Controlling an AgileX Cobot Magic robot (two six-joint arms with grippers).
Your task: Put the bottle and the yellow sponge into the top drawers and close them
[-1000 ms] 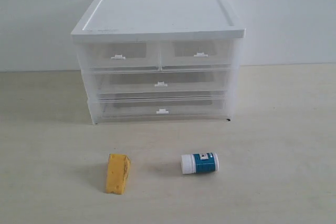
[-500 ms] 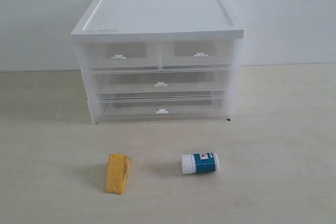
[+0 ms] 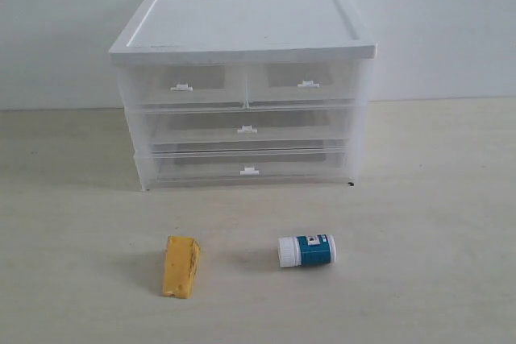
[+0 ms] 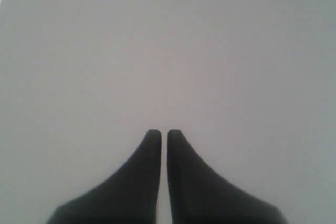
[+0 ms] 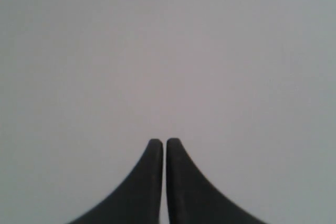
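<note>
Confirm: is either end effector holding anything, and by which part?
Nothing is held. The left end effector and right end effector are both shut and empty; the bottle and the yellow sponge lie loose on the table.

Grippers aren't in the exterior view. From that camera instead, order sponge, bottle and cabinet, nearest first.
1. yellow sponge, front left, its end slightly nearer.
2. bottle, front right, nearly level with it.
3. cabinet, centre, behind both.

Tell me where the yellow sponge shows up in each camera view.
Exterior: yellow sponge, lower left of centre, left of the bottle.
Left wrist: not in it; only the shut left hand.
Right wrist: not in it; only the shut right hand.
Shared landmark: none; wrist views show plain pale surface.
</note>
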